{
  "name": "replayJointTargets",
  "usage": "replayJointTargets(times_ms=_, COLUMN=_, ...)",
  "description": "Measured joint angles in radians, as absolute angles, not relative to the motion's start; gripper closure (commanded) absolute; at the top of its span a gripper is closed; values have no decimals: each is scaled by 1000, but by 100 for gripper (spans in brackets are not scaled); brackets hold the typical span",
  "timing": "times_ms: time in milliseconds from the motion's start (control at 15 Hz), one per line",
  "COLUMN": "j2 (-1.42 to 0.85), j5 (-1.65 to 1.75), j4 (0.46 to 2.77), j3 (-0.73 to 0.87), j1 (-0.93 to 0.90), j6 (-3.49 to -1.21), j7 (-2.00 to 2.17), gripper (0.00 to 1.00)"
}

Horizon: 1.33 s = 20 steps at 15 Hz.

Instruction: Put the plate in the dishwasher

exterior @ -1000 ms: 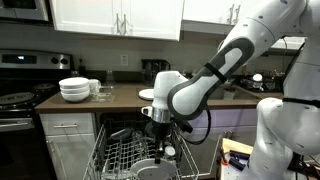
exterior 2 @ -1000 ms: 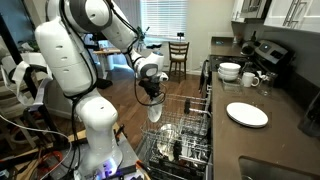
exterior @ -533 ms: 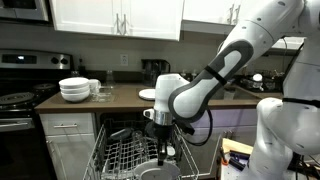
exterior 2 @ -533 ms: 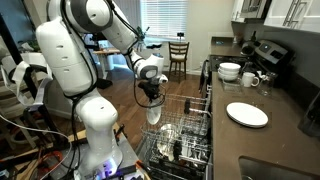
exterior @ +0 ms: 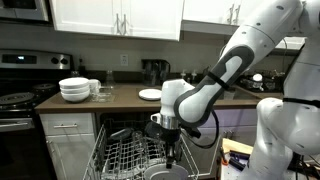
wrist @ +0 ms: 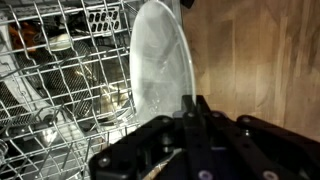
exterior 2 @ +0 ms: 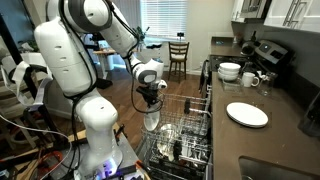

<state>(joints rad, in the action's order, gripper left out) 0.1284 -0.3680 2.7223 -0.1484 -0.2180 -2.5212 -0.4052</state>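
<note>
I hold the plate (wrist: pixel 160 70) upright by its rim, gripper (wrist: pixel 197 112) clamped tight on it, at the edge of the dishwasher (wrist: pixel 60 90) rack.

Bowls: stack of deep white bowls (exterior: pixel 74 89) on the dark countertop (exterior: pixel 120 98), near the stove.
Stove: black stove (exterior: pixel 18 98) at the counter's end.
Mug: white mug (exterior 2: pixel 250 79) just beside the bowls.
Cabinets: white upper cabinets (exterior: pixel 115 18), doors shut.
Chair: wooden chair (exterior 2: pixel 178 55) in the background.
</note>
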Motion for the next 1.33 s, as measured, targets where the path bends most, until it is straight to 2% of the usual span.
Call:
replayJointTargets(times_ms=333, j2=128, j5=-363, j4=2732, j3=-147, j1=-218, j6=-2521, j7=-406, gripper=95)
replayJointTargets(times_ms=400, j2=128, j5=-363, j4=2732, j3=-147, j1=-218, j6=-2521, j7=-406, gripper=99)
replayJointTargets(times_ms=1333, j2=120, j5=-237, j4=2712, j3=-117, j1=-219, j6=-2410, j7=-543, gripper=99)
